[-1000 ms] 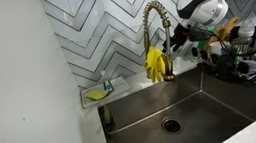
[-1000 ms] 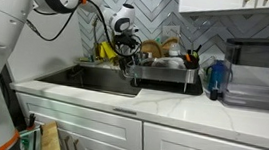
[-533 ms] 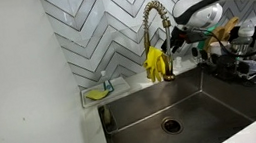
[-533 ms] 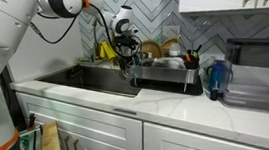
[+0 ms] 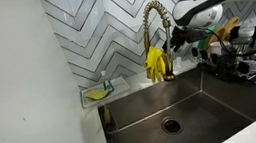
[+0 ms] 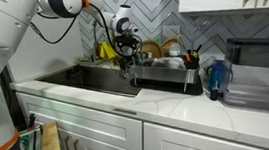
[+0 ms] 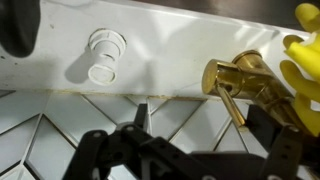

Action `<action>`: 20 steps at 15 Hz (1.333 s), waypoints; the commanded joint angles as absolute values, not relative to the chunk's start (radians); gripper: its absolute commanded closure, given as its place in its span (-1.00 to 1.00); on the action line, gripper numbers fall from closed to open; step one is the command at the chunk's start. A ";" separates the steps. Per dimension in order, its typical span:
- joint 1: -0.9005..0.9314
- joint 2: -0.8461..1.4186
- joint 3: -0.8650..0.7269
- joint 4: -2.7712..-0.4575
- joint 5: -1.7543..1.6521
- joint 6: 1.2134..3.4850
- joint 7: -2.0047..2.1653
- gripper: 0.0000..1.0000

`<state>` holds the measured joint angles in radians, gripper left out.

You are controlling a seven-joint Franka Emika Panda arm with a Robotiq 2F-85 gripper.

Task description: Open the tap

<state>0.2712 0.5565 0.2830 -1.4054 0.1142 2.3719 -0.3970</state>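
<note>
The brass-gold tap with its coiled gooseneck stands behind the sink, against the chevron tiles. In the wrist view I see its gold base and a slim gold lever sticking out from it. My gripper is open. Its two dark fingers stand wide apart, with the lever between them and close to the right-hand finger. In both exterior views the gripper is right beside the tap's stem.
Yellow rubber gloves hang on the tap and show at the wrist view's right edge. A full dish rack stands beside the steel sink. A white round cap sits on the counter ledge. A sponge holder is on the ledge.
The arm's upper link has shifted slightly downward. The gripper stays at the tap, almost unmoved.
</note>
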 commanded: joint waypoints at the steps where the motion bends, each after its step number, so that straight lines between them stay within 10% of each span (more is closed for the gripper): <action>1: 0.274 0.563 0.270 -1.384 0.074 2.360 -0.361 -1.00; 20: 0.143 0.313 0.388 -1.501 0.357 2.230 -0.505 -1.00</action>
